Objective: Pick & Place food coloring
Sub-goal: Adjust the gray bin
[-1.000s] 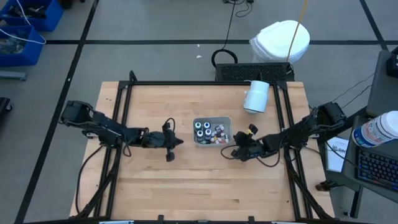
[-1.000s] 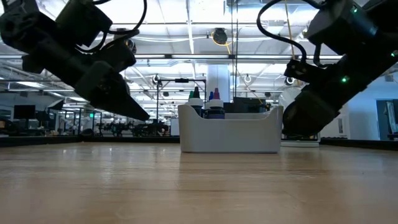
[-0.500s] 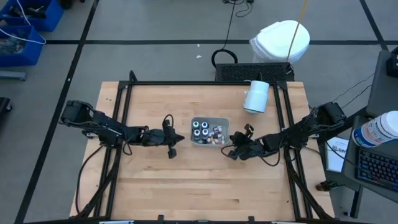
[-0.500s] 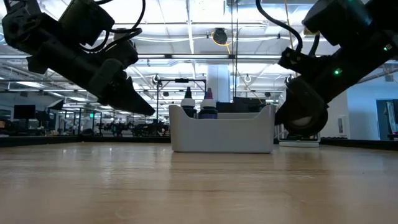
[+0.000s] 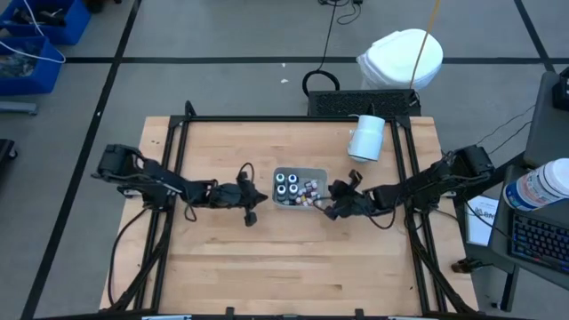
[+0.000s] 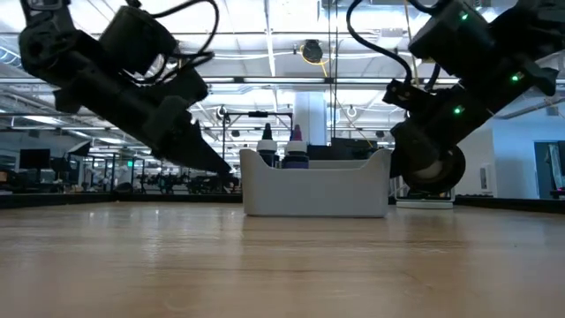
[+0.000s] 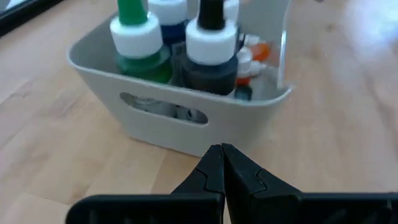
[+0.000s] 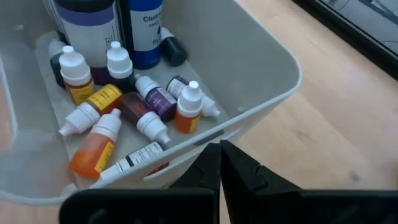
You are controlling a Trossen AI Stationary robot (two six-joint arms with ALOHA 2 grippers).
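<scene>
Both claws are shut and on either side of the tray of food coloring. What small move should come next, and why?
Probably open the right claw and lift it over the tray's rim. It sits shut at the wall, holding nothing, and the small dropper bottles lie loose just beyond. The left claw, also shut, can move in to the opposite wall.

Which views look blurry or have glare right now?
Left wrist view: the grey plastic tray and far tabletop are soft. Right wrist view: the small dropper bottles are sharp, the near rim soft. Low view: bright ceiling lights leave both arms silhouetted.
</scene>
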